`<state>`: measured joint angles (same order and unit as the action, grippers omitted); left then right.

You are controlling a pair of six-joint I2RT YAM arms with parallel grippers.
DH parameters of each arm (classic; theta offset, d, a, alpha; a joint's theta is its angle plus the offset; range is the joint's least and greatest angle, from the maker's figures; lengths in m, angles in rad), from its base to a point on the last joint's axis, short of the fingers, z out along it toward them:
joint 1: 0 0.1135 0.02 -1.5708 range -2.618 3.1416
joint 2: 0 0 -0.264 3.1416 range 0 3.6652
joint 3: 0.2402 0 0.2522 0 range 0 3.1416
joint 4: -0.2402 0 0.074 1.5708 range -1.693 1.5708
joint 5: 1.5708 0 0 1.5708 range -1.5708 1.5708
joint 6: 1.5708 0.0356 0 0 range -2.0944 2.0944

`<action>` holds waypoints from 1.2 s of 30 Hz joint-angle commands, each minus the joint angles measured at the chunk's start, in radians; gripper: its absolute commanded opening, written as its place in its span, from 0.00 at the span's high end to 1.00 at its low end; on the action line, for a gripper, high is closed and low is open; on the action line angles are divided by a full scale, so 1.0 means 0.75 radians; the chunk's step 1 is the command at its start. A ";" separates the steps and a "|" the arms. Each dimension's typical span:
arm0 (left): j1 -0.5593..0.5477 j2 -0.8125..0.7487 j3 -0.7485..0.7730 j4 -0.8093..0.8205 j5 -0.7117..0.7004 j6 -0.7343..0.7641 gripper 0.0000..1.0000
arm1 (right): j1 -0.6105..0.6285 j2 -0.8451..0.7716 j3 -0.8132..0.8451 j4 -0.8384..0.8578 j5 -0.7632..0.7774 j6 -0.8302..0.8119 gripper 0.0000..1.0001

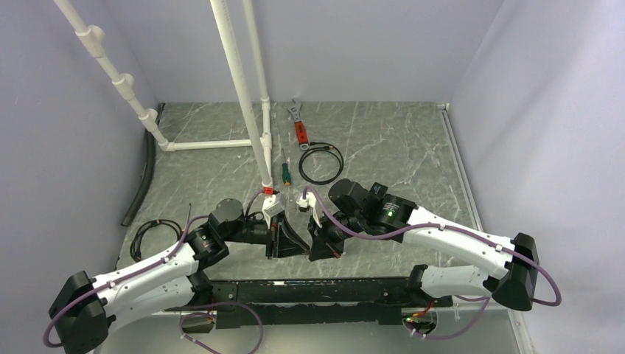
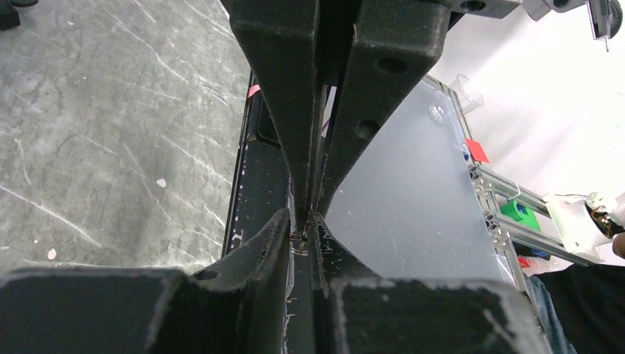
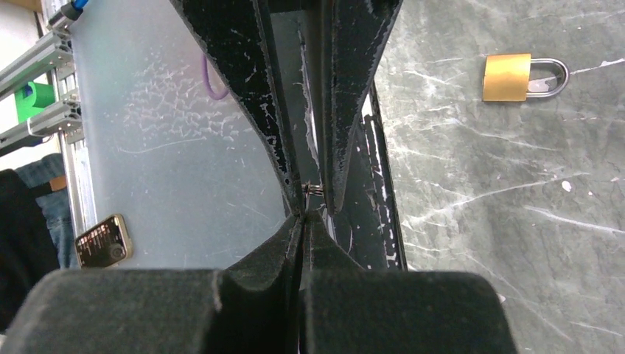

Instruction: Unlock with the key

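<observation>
The left gripper has its fingers almost together, closing around the tiny metal key at their tips. The right gripper is squeezed tight and meets it tip to tip. Both arms bend inward, well above the table. A gold padlock lies apart.

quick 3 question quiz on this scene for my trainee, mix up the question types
1. True or false: the right gripper stands wide open.
2. The screwdriver has a handle that is: A red, B green, C blue.
3. Which camera view shows the brass padlock lying on the table?
Key: 1 false, it is shut; 2 B; 3 the right wrist view.
</observation>
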<state>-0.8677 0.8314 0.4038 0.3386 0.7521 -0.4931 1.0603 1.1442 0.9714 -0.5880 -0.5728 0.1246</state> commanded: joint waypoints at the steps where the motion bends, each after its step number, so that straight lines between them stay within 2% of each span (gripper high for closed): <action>1: -0.005 0.033 -0.003 0.047 0.035 -0.011 0.81 | 0.004 -0.044 0.050 0.102 0.025 0.019 1.00; 7: -0.006 0.024 0.003 0.018 0.028 -0.014 0.79 | 0.003 -0.051 0.052 0.111 0.054 0.038 1.00; 11: -0.005 -0.004 0.000 -0.017 0.008 -0.011 0.85 | 0.002 -0.075 0.051 0.115 0.081 0.049 1.00; 14: -0.006 -0.016 0.000 -0.046 -0.018 -0.013 0.98 | -0.001 -0.085 0.049 0.130 0.086 0.058 1.00; 15: -0.007 -0.019 -0.002 -0.046 -0.023 -0.016 1.00 | -0.002 -0.082 0.049 0.134 0.084 0.059 1.00; 21: -0.005 -0.046 0.004 -0.083 -0.087 -0.025 1.00 | -0.007 -0.076 0.064 0.148 0.096 0.071 0.99; 22: -0.006 -0.058 0.009 -0.113 -0.122 -0.021 1.00 | -0.008 -0.079 0.064 0.150 0.097 0.073 0.87; 24: -0.006 -0.093 0.006 -0.144 -0.188 -0.021 1.00 | -0.011 -0.087 0.061 0.147 0.103 0.073 0.54; 25: -0.006 -0.121 0.002 -0.155 -0.214 -0.023 1.00 | -0.013 -0.091 0.059 0.140 0.106 0.072 0.48; 29: -0.006 -0.200 0.003 -0.223 -0.319 -0.025 1.00 | -0.016 -0.114 0.051 0.115 0.162 0.093 0.30; 33: -0.005 -0.268 0.005 -0.278 -0.383 -0.026 1.00 | -0.029 -0.153 0.051 0.105 0.313 0.157 0.24; 36: -0.006 -0.314 0.011 -0.325 -0.418 -0.027 1.00 | -0.045 -0.190 0.046 0.099 0.513 0.224 0.18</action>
<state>-0.8684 0.6342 0.4015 0.1398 0.5056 -0.5129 1.0428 1.0538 0.9733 -0.5365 -0.3843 0.2230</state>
